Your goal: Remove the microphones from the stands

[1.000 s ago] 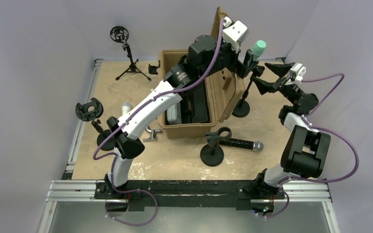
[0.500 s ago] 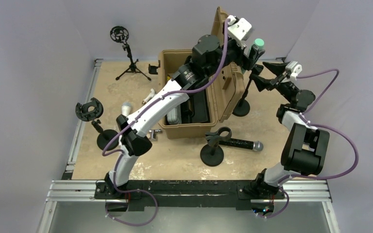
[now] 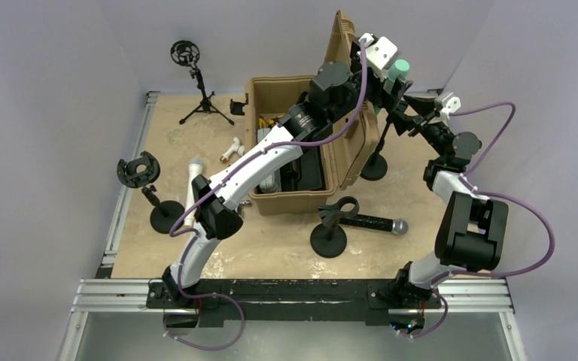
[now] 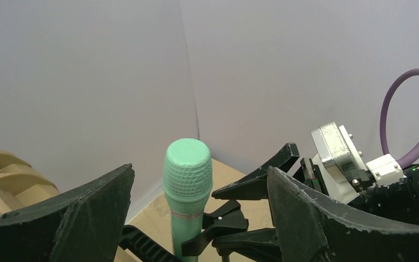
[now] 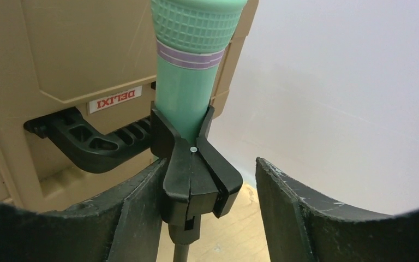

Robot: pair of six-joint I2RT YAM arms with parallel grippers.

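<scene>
Microphone: the green microphone (image 3: 399,71) stands upright in its stand at the rear right of the table, its head above both grippers.
Build: a smooth green plastic body with a pale purple band under a cross-hatched rounded head.
Clip: a black forked clip (image 5: 193,174) grips the lower body, with a small screw at its centre.
Stand: a thin black pole on a round, flat base (image 3: 374,167).
Left gripper: the left gripper (image 4: 200,172) has its jaws spread wide, one on each side of the head and touching nothing.
Right gripper: the right gripper (image 5: 210,164) straddles the clip with its jaws apart. One finger is close against the clip and a clear gap shows at the other.
In the way: the raised lid (image 3: 342,45) of the tan case (image 3: 286,199) is just beside the microphone. The case's ribbed black handle (image 5: 87,139) lies behind the clip.
Case: hard moulded plastic, open, with dark items inside that are too hidden to name.
Table: the table (image 3: 286,252) has a mottled, cork-like tan top.
Stands: four in all. One holds the green microphone, a clip stand (image 3: 330,239) is empty, a ring-mount stand (image 3: 137,169) is at the left edge, and a tripod (image 3: 196,83) is at the rear left.
Microphones: three in plain view. Besides the green one, a black microphone (image 3: 376,222) with a silver grille lies by the empty stand, and a pale one (image 3: 193,177) lies partly behind the left arm.
</scene>
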